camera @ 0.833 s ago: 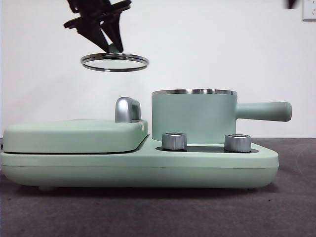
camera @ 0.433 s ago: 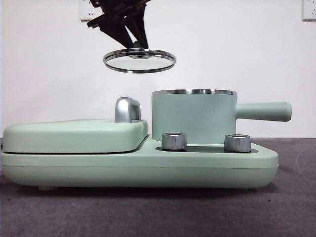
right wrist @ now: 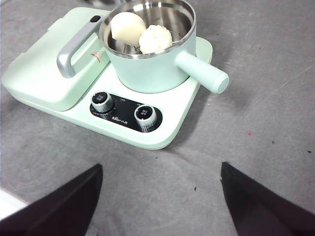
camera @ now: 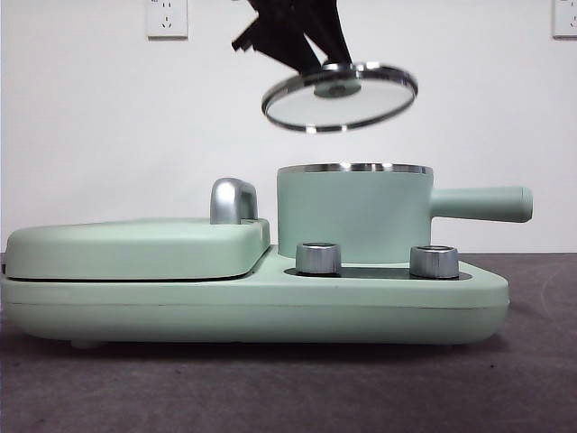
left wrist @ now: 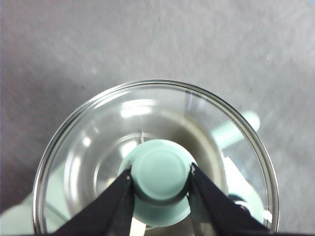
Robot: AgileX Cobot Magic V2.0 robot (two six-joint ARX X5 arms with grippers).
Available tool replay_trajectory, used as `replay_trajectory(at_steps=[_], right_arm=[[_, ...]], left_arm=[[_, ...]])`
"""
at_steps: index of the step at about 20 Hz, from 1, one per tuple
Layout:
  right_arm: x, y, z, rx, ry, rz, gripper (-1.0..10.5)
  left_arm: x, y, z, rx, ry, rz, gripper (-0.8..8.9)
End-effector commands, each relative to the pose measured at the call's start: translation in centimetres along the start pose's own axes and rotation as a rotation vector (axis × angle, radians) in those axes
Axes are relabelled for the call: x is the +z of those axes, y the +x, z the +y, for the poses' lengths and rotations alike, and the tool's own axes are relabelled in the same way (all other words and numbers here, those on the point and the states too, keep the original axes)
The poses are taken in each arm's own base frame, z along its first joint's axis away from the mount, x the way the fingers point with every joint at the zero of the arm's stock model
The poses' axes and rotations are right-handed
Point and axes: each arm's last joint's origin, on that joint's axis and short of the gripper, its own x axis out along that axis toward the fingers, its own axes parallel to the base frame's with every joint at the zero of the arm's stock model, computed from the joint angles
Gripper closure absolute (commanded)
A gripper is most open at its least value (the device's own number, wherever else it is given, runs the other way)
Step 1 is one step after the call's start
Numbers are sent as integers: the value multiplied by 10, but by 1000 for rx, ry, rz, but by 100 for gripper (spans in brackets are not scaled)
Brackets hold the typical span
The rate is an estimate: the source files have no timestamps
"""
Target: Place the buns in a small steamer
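The mint-green steamer pot [camera: 353, 215] with a straight side handle stands on its base, uncovered. In the right wrist view both buns lie inside the pot [right wrist: 147, 69]: the smooth loaf-shaped bun [right wrist: 127, 26] and the ribbed dome bun [right wrist: 155, 38]. My left gripper [left wrist: 161, 181] is shut on the green knob [left wrist: 161, 173] of the glass steel-rimmed lid [camera: 341, 96]. It holds the lid tilted in the air just above the pot's rim. My right gripper [right wrist: 160, 194] is open and empty, high above the table in front of the cooker.
The pot sits on a mint-green cooker base [camera: 270, 302] with two steel dials [camera: 318, 257] in front. A flat griddle lid [camera: 135, 245] with a chrome handle [camera: 232, 199] takes up its left half. Grey table around it.
My left gripper has carried the lid to the right, from over the griddle side to above the pot, and the lid now tilts.
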Motion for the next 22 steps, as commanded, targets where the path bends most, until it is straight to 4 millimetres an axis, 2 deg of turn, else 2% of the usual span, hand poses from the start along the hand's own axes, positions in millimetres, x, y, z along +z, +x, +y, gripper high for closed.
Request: replay_trajectory(at_steps=[1,7,9,13,22], right_arm=[[2,-1,1,6,7,-15,565],[4,-1,0,-6,7,-31,566],[4,-1,0,-12,8,-41,566],[5,-1,0,-18,10,-50,565],[6,-1,0,-35,11,-60,566]], left_arm=[[1,8,-3,-13,33,-14,802],[-6,29,-9,-20,73,-30,802],[-10,37,-12,34,104,-19,802],[-14,43,-14,32,119,-10,802],[-11,44,-16,31,134,-35,802]])
